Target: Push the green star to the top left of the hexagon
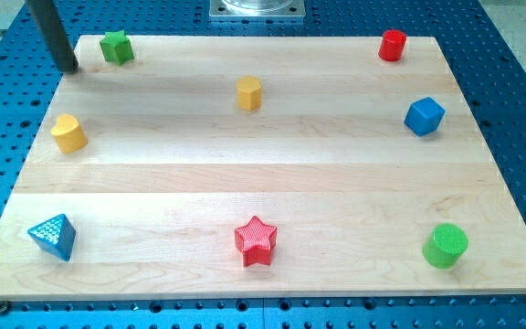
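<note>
The green star (116, 47) lies near the top left corner of the wooden board (272, 174). The yellow hexagon (249, 93) sits right of it, in the upper middle of the board. My tip (68, 68) rests at the board's top left edge, a short way left of and slightly below the green star, not touching it. The dark rod rises from it toward the view's top left.
A yellow heart (68, 133) lies at the left. A blue triangle (53, 237) is at bottom left, a red star (256, 241) at bottom middle, a green cylinder (446, 246) at bottom right. A blue cube (424, 116) and a red cylinder (392, 45) are at the right.
</note>
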Robot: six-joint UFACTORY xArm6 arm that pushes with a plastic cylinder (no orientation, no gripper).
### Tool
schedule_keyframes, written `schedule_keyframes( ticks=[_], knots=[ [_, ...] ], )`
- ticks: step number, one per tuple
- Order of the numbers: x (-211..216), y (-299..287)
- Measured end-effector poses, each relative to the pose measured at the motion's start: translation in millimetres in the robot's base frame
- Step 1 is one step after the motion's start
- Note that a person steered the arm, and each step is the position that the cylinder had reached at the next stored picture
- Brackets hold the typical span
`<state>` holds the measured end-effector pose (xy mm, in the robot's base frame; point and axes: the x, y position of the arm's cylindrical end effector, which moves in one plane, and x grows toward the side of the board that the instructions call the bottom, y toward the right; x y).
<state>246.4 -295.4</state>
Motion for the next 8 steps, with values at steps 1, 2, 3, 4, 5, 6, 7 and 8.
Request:
schedule_keyframes(
  ticks=[1, 2, 3, 4, 5, 6, 7, 8],
  knots=[
    [-17.9, 5.9],
    [-18.6, 42.0],
    [-18.6, 80.7],
    [-23.3, 112.9],
    [-34.0, 135.6],
    [-33.6, 166.2],
    [-28.9, 198.1],
    [-20.4, 237.2]
  ],
)
